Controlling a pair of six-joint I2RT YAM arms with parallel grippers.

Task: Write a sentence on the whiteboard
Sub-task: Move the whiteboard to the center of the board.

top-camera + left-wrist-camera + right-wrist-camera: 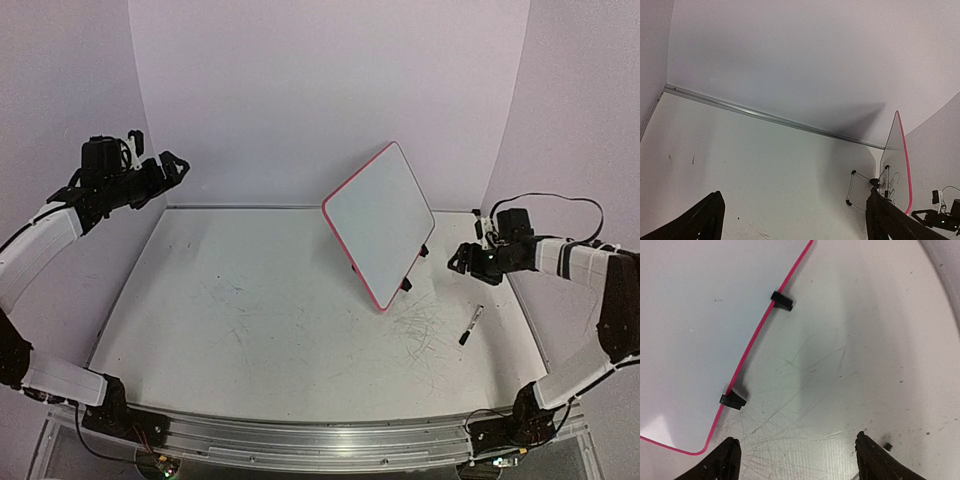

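The whiteboard (380,222) stands tilted on its two black clip feet at the table's right middle, its red-pink rim showing. Its white face is blank; no sentence shows on it. It also fills the upper left of the right wrist view (700,340), blank there too, and shows edge-on in the left wrist view (899,160). A marker (471,325) lies on the table right of the board's near corner. My left gripper (172,166) is open and empty, high at the far left. My right gripper (458,260) is open and empty, just right of the board.
Faint grey scribble scratches (425,325) mark the tabletop by the board's near corner and show in the right wrist view (790,415). A wire stand (850,187) props the board from behind. A metal strip (765,116) runs where the table meets the back wall.
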